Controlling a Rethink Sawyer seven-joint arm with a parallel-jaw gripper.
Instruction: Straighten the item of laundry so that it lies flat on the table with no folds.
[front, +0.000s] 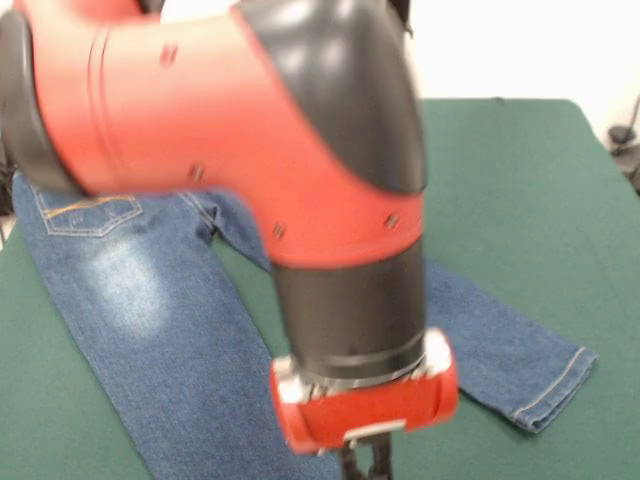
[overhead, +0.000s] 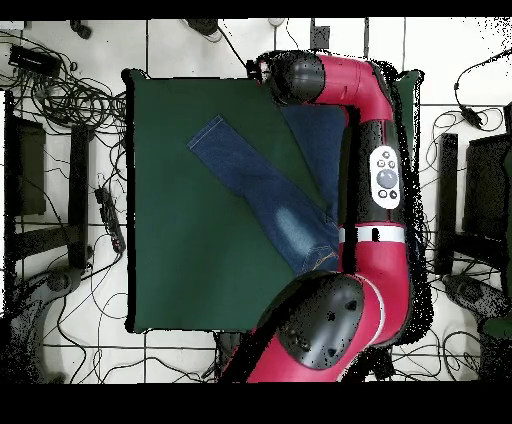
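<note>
- Gripper (front: 366, 462) hangs at the near end of the arm (front: 250, 130), low beside the jeans' near part; only its dark upper stub shows at the picture's bottom edge, so I cannot tell how far it is opened or whether it holds any cloth.
- Jeans (front: 130, 300) lie on the green table (front: 520, 180), pocket side up, one orange-stitched back pocket (front: 90, 212) showing beside the arm.
- One leg runs out to its hem (front: 555, 385) and looks flat there; the other, with a faded pale patch, runs toward the near edge and seems smooth where visible.
- From overhead, one leg (overhead: 245, 170) stretches diagonally across the table, while the arm covers much of the rest.
- My judgement: mostly spread, yet the waistband is hidden, so folds may remain there; not finished for certain.
- No brand, label or readable writing is visible on the jeans; the arm's button panel (overhead: 385, 178) shows no legible text.
</note>
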